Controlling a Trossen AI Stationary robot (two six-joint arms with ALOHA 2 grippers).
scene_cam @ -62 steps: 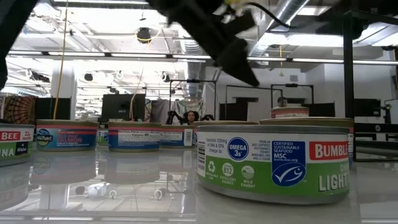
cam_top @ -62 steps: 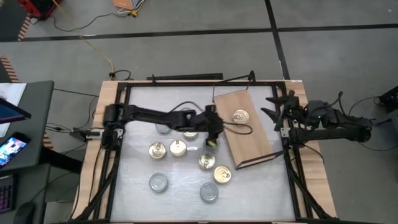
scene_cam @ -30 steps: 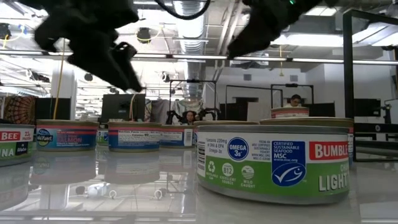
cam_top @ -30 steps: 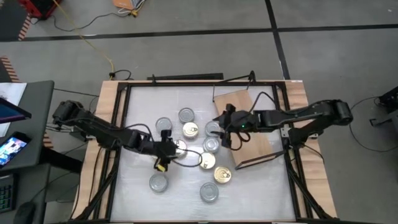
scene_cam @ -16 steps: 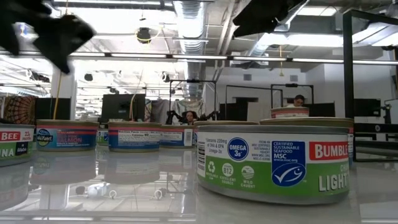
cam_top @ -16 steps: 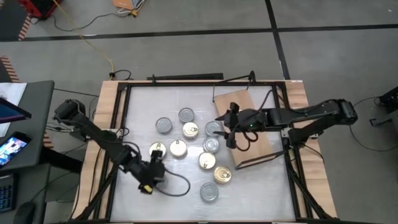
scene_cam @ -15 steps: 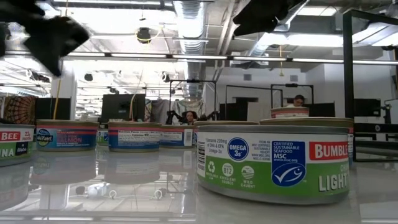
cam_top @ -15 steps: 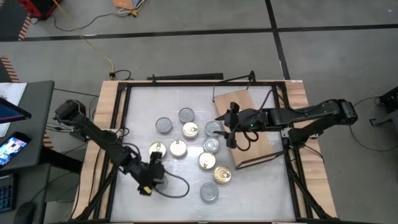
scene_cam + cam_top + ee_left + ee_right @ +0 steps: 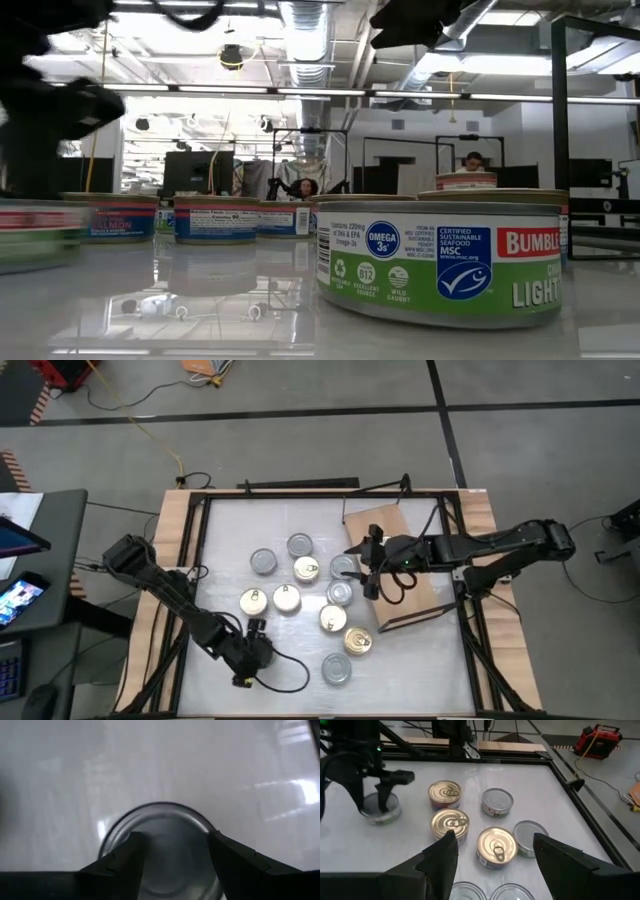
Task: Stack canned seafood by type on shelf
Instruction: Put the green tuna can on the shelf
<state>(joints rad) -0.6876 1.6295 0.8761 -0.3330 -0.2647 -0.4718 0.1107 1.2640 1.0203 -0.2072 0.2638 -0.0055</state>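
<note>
left hand (image 9: 170, 851) half open over a silver-lidded tin (image 9: 159, 845) on the surface's (image 9: 410, 660) 7 o'clock side, right hand (image 9: 366, 568) open above tins at the shelf's (image 9: 415, 580) 9 o'clock edge

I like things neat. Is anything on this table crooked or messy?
Yes. The wooden shelf lies crooked, turned at a slant to the straight edges of the table. The tins look messy too: they sit scattered on the white top beside the shelf, gold and silver lids mixed together.
</note>
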